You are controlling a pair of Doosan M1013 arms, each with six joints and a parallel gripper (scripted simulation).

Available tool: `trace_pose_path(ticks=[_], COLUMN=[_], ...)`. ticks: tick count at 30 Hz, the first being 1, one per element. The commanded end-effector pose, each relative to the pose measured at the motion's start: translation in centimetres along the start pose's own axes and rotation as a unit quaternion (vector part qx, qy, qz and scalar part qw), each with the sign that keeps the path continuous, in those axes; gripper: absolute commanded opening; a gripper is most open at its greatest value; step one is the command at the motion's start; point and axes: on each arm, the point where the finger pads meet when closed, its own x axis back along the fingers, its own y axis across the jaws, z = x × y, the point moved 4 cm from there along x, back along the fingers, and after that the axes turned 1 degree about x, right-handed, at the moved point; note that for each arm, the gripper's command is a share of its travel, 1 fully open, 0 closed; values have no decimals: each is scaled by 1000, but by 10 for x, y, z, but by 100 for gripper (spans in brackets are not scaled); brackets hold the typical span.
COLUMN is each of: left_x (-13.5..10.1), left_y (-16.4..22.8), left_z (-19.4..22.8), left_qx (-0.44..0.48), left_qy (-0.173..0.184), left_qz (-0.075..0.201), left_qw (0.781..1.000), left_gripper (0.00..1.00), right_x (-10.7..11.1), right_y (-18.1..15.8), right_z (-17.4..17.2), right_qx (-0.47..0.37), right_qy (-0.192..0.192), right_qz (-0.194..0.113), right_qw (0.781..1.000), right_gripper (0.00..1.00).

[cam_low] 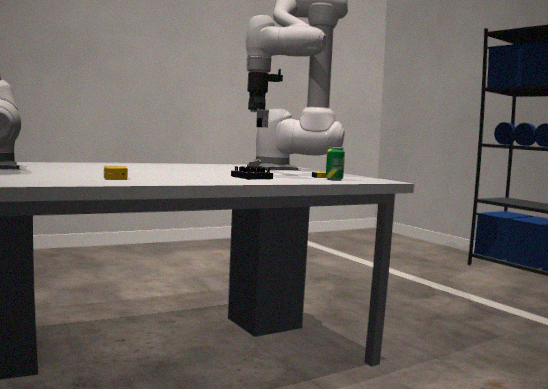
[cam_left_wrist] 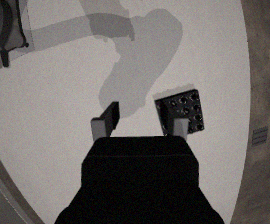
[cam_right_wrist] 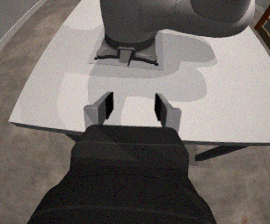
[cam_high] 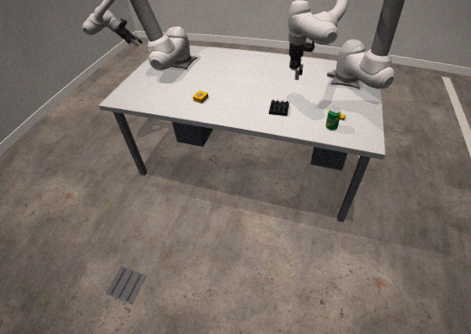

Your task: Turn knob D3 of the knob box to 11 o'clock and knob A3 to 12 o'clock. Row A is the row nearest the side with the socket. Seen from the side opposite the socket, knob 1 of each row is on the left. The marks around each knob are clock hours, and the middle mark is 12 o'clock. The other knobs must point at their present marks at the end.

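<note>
- Left tool (cam_high: 298, 72) (cam_low: 262, 119) (cam_left_wrist: 140, 114): wide apart, holding nothing, above the surface (cam_high: 241, 76) (cam_low: 200, 189) (cam_left_wrist: 61, 130) (cam_right_wrist: 46, 95).
- Box (cam_high: 279, 108) (cam_low: 252, 173) (cam_left_wrist: 191, 109): below and to one side of that tool, partly hidden by a finger in its wrist view.
- Can (cam_high: 333, 119) (cam_low: 335, 164): upright, lower than the left tool.
- Right tool (cam_high: 138, 42) (cam_right_wrist: 134, 106): wide, empty, well apart from the box.

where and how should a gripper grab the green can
Probably best around the middle of the green can, fingers on opposite sides, coming from above: it stands upright and its round wall is exposed, though a yellow item sits close beside it.
</note>
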Motion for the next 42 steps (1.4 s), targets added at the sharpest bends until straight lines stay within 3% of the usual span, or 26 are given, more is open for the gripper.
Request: trace_pose_path(ticks=[1, 42], left_x=[1, 1], left_y=[-19, -31], left_z=[4, 6], left_qx=[0, 0], left_qy=[0, 0], left_qz=[-1, -1], left_qw=[1000, 1000], left_gripper=[100, 100], right_x=[0, 0], right_y=[0, 0], right_z=[0, 0], right_qx=[0, 0], right_qy=[0, 0], right_qz=[0, 0], right_qw=[1000, 1000], right_gripper=[100, 100])
